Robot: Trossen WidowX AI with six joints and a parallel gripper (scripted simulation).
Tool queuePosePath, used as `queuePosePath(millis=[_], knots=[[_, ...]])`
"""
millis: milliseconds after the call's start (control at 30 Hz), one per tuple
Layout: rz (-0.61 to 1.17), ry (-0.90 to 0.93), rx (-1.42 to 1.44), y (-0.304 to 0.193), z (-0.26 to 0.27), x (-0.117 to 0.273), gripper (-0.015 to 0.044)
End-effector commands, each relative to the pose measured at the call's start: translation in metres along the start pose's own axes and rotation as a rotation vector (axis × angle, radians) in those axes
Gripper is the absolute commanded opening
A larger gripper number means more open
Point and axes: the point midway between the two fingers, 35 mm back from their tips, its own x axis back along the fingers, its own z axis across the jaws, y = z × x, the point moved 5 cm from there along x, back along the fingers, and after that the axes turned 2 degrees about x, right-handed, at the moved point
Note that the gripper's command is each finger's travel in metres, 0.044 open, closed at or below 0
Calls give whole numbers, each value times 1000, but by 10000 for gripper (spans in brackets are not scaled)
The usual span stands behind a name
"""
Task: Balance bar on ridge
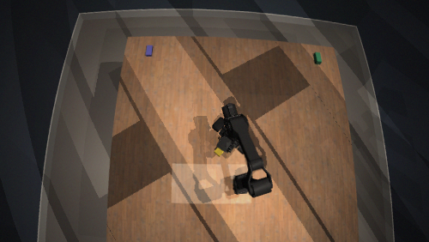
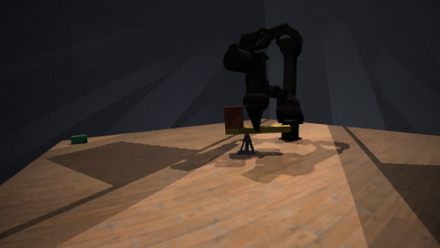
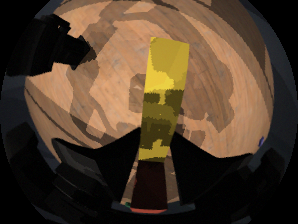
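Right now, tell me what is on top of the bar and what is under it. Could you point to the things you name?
On top, at one end, stands a red block [image 2: 233, 117] [image 3: 149, 186]. Below the bar [image 1: 219, 152] [image 2: 275, 129] [image 3: 166, 70] is the ridge [image 2: 247, 145]; the bar hides its top edge, so contact can't be confirmed.

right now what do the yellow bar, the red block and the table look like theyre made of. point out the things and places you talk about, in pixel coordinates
The yellow bar [image 1: 219, 152] [image 2: 277, 128] [image 3: 167, 65]: painted wood or plastic, perhaps; even colour, no visible grain.
The red block [image 2: 233, 117] [image 3: 150, 185]: perhaps the same, matte; flat, dark faces, no bright glint.
The table [image 1: 292, 214] [image 2: 211, 211] [image 3: 115, 50]: most likely wood or wood laminate; brown, with plank-like streaks.
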Motion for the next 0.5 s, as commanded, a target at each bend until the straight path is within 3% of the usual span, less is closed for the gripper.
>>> queuePosePath(millis=[0, 467], knots=[[-3, 1, -3, 0, 0, -3, 0], [-3, 1, -3, 1, 0, -1, 0]])
